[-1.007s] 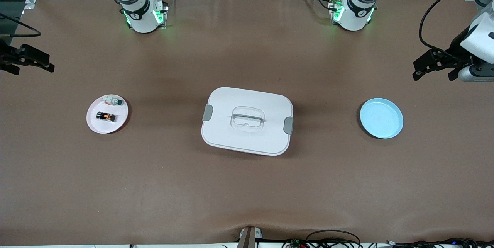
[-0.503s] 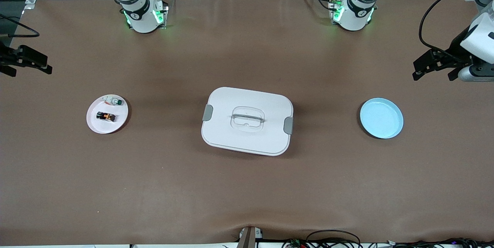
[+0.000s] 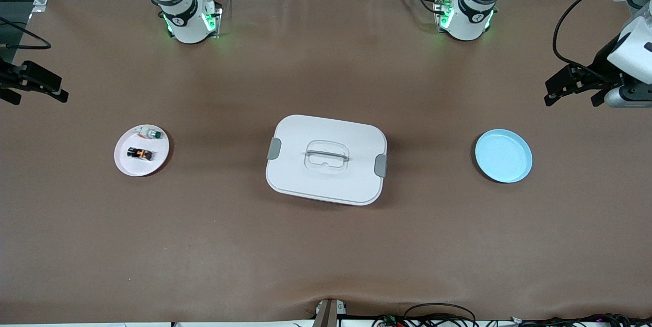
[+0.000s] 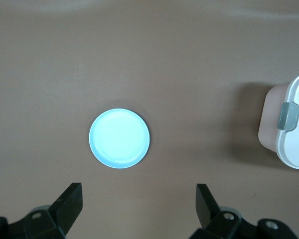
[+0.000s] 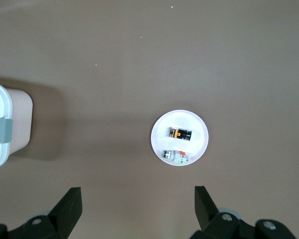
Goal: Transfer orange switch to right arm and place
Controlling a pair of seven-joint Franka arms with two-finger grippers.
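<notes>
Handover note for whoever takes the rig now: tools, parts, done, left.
Left tool: open, empty, up over the table's left-arm end, above the empty blue plate.
Right tool: open, empty, over the right-arm end.
Orange switch: lies on the white plate at the right-arm end, beside a green-capped piece.
White lidded box: mid-table, closed.
Done: nothing; switch untouched.
Left: pick up the switch, hand over between arms, place.

L claw (image 3: 573,90) & R claw (image 3: 38,87) spread wide, raised.
</notes>
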